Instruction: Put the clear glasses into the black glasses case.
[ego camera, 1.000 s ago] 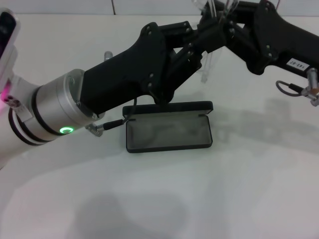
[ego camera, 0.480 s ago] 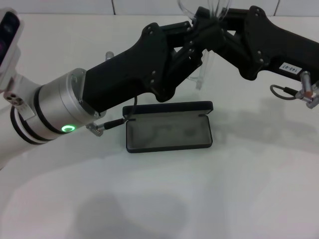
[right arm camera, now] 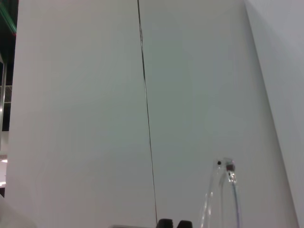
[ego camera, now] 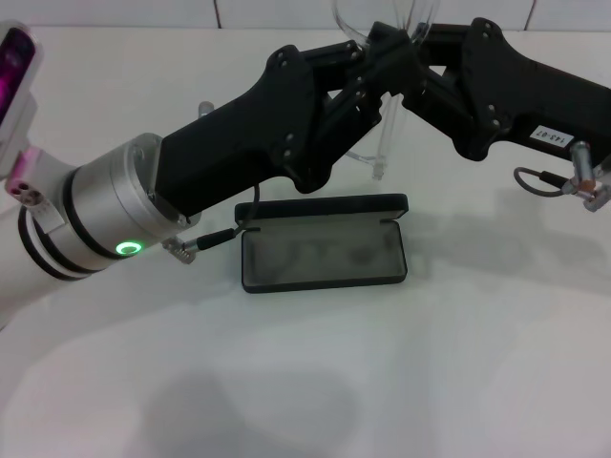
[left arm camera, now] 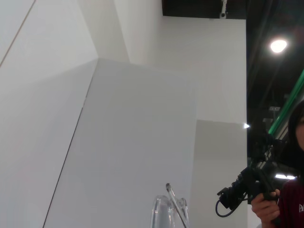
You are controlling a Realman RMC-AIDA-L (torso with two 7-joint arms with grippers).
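The clear glasses [ego camera: 384, 134] hang in the air above the far side of the table, one thin temple arm pointing down. Both grippers meet on them at the top middle of the head view: my left gripper [ego camera: 377, 67] reaches in from the left, my right gripper [ego camera: 420, 52] from the right, each shut on the glasses. The black glasses case [ego camera: 325, 256] lies open on the table just in front of and below them, grey lining up and lid [ego camera: 329, 203] laid back. A clear piece of the glasses [left arm camera: 168, 211] shows in the left wrist view, a temple tip [right arm camera: 223, 190] in the right wrist view.
The white table [ego camera: 382, 382] stretches in front of the case. My left forearm [ego camera: 229, 143] crosses above the case's left end. A small metal knob sticks out on the far side of that arm. A person with a camera [left arm camera: 280, 194] stands far off.
Both grippers and the glasses have shifted a little to the left, and the hanging temple arm now reaches lower, closer to the case's lid. The case has not moved.
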